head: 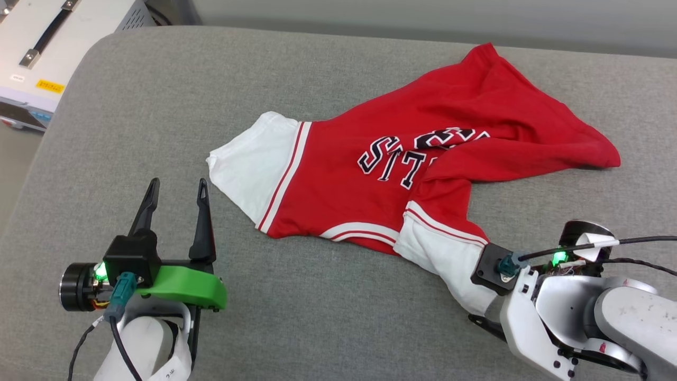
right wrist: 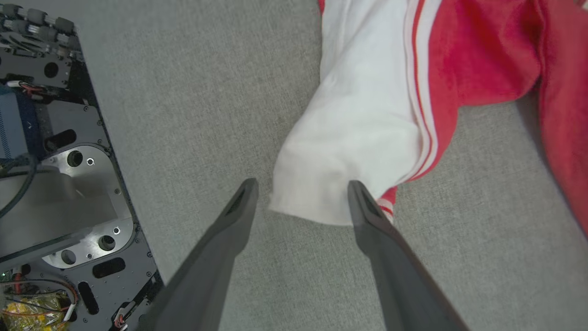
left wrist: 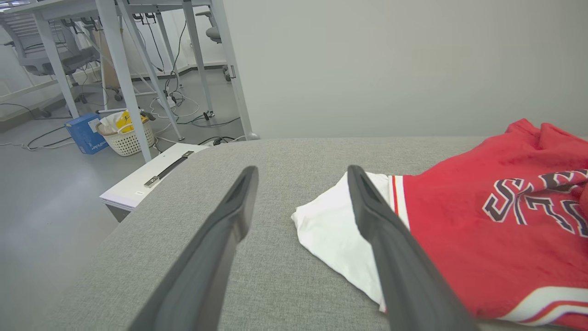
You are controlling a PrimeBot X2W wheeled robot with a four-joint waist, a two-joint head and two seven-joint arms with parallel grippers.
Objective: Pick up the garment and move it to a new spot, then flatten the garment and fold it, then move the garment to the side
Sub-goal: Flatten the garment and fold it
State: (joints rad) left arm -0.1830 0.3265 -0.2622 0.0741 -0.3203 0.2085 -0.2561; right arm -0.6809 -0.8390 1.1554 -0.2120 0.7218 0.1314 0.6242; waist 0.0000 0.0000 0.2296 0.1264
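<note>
The garment (head: pixel 338 201) lies crumpled on the grey padded table (head: pixel 158 106): a red jersey with white sleeves and black lettering partly folded over. My left gripper (head: pixel 178 184) stands open over bare table, just left of the garment's left white sleeve (head: pixel 248 164). In the left wrist view that gripper (left wrist: pixel 302 170) is open too, and its right finger crosses in front of the garment (left wrist: pixel 459 239). My right gripper (right wrist: pixel 302 183) is open, its tips on either side of the end of the other white sleeve (right wrist: pixel 349 151). In the head view my right forearm (head: pixel 555 312) covers that sleeve's tip.
A white equipment case (head: pixel 42 53) with a black handle sits beyond the table's far left corner. The robot's dark base plate (right wrist: pixel 55 184) is beside the table's near edge. Desks, cables and a basket (left wrist: pixel 124 135) stand on the floor to the left.
</note>
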